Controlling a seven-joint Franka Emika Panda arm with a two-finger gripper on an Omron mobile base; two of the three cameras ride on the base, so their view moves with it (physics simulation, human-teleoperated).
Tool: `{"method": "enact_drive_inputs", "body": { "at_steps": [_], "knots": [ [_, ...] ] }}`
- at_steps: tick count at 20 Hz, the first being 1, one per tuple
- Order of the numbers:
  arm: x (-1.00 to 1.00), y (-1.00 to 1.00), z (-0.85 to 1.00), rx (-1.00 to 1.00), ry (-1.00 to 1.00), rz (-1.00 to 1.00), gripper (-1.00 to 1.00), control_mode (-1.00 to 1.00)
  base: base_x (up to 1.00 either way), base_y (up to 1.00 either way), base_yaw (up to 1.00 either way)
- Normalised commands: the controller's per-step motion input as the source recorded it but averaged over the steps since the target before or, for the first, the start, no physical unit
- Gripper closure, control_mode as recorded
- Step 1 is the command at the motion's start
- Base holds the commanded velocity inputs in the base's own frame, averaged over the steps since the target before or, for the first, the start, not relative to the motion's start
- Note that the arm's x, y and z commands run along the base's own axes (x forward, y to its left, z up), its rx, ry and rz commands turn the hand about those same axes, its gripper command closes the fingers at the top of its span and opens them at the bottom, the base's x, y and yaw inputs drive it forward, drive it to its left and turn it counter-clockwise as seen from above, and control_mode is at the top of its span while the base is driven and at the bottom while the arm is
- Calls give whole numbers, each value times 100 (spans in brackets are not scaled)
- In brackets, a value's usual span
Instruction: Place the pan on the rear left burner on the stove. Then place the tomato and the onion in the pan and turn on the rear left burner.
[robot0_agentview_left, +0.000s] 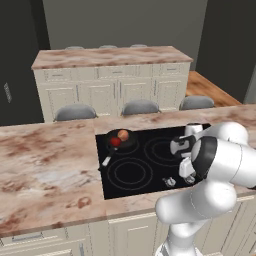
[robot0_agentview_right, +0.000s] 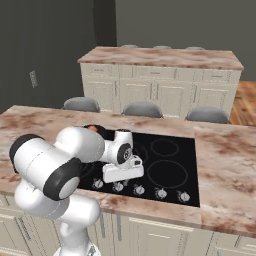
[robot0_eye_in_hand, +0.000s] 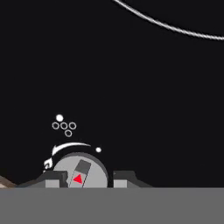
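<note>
The black pan (robot0_agentview_left: 126, 143) sits at the rear left of the stove (robot0_agentview_left: 150, 187), covering the rear left burner. Its handle (robot0_agentview_left: 107, 160) points toward the front. Inside the pan lie the red tomato (robot0_agentview_left: 115, 142) and the orange-tan onion (robot0_agentview_left: 123, 134), side by side. My gripper (robot0_eye_in_hand: 87, 179) is down at the stove's front row of knobs. Its two fingertips (robot0_eye_in_hand: 53, 179) stand apart at a silver knob (robot0_eye_in_hand: 81, 171) with a red triangle mark, not shut on it. In the right base view my hand (robot0_agentview_right: 122, 172) hangs over the left part of the knob row, and my arm hides most of the pan.
More silver knobs (robot0_agentview_right: 161, 192) run along the stove's front edge. Large ring burners (robot0_agentview_left: 131, 172) mark the glass. Marble counter (robot0_agentview_left: 45, 170) stretches left and right of the stove. Three grey stools (robot0_agentview_left: 140, 106) stand behind it, before a cabinet island (robot0_agentview_left: 110, 75).
</note>
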Motion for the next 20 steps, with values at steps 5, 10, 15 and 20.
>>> {"method": "enact_drive_inputs", "body": {
  "at_steps": [5, 10, 15, 20],
  "knots": [
    [-33, 0, -36, 1, 0, 35, 100, -100, 0, 0, 0],
    [-37, 0, -37, 9, 0, 38, 100, -100, 0, 0, 0],
    [-24, -4, -23, 9, 0, 33, 100, -100, 0, 0, 0],
    [-12, 0, -1, 0, 0, 4, 100, -100, 0, 0, 0]
  ]
}}
